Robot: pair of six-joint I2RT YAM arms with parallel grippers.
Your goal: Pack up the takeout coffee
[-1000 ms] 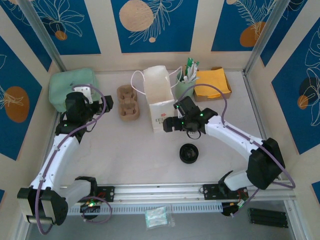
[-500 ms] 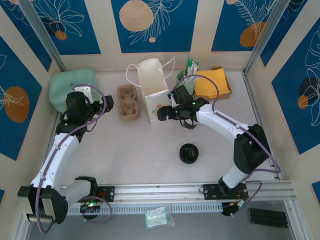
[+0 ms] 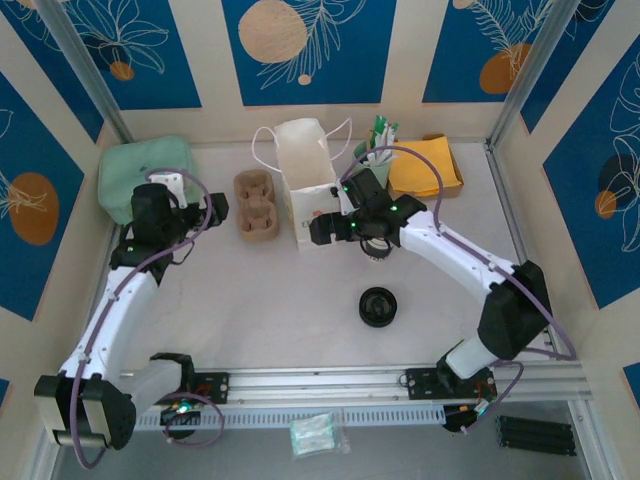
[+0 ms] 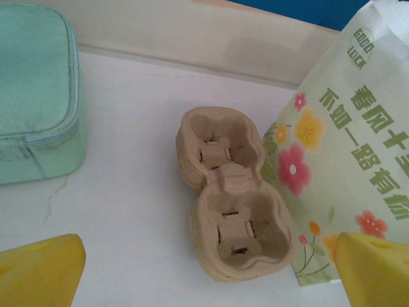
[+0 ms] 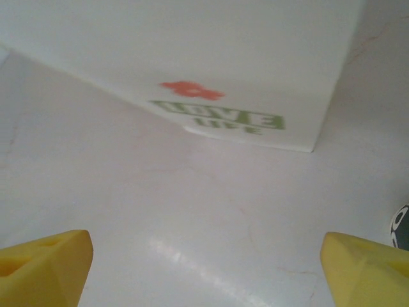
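Note:
The takeout coffee is hidden from me. A white paper bag [image 3: 305, 170] with printed flowers stands at the back centre, also in the left wrist view [image 4: 345, 160] and the right wrist view [image 5: 192, 51]. My right gripper [image 3: 318, 230] is open just in front of the bag's lower face, with bare table between its yellow fingers [image 5: 208, 262]. My left gripper [image 3: 215, 205] is open beside a brown pulp two-cup carrier [image 3: 255, 207], whose hollows are empty [image 4: 233, 192]. A pale round rim [image 3: 375, 250] peeks from under the right arm; I cannot tell what it is.
A black round lid [image 3: 378, 305] lies on the table nearer the front. A mint-green pouch [image 3: 140, 170] sits at the back left. A green holder with utensils [image 3: 372, 160] and yellow napkins [image 3: 428, 165] stand at the back right, close to the walls.
The right gripper has moved left and toward the back, up to the bag's front. The bag has shifted back and left. The left arm has stayed still.

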